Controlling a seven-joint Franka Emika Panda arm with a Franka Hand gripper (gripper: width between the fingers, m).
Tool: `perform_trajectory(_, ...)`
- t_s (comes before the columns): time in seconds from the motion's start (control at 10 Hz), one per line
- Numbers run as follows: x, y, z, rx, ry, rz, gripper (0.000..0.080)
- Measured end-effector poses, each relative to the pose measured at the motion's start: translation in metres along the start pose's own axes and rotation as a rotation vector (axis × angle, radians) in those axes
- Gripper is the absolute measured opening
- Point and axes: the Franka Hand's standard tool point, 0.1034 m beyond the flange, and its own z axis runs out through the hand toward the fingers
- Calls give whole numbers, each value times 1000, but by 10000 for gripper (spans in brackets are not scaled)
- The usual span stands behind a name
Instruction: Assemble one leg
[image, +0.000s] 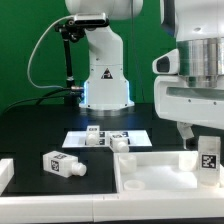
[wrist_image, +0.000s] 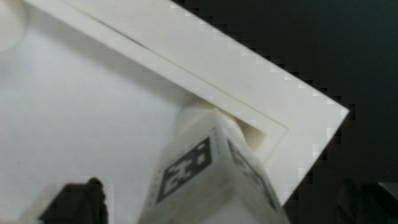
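My gripper (image: 206, 148) hangs over the exterior view's right side and is open around a leg (image: 209, 165), a white stubby peg with a black-and-white tag. The leg stands upright at the far right corner of the white rimmed panel (image: 150, 182). In the wrist view the leg (wrist_image: 210, 165) runs from between my dark fingers (wrist_image: 80, 203) down to the panel's inner corner (wrist_image: 267, 95); my gripper (wrist_image: 222, 208) straddles it. The leg's tip touches the panel.
Another leg (image: 62, 163) lies on the black table at the exterior view's left. Two more legs (image: 95, 136) (image: 120, 144) rest on the marker board (image: 133, 136) behind the panel. The robot base (image: 103, 70) stands at the back.
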Motion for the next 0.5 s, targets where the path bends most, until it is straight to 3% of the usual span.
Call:
perform_trajectory(0.1, 0, 0, 0, -1, 1, -74, 648)
perform_trajectory(0.3, 7, -3, -4, -29, 44, -431, 648)
perform_trajectory(0.4, 5, -3, -3, -24, 39, -368, 648)
perform_trajectory(0.5, 6, -2, -3, -27, 41, -373, 519)
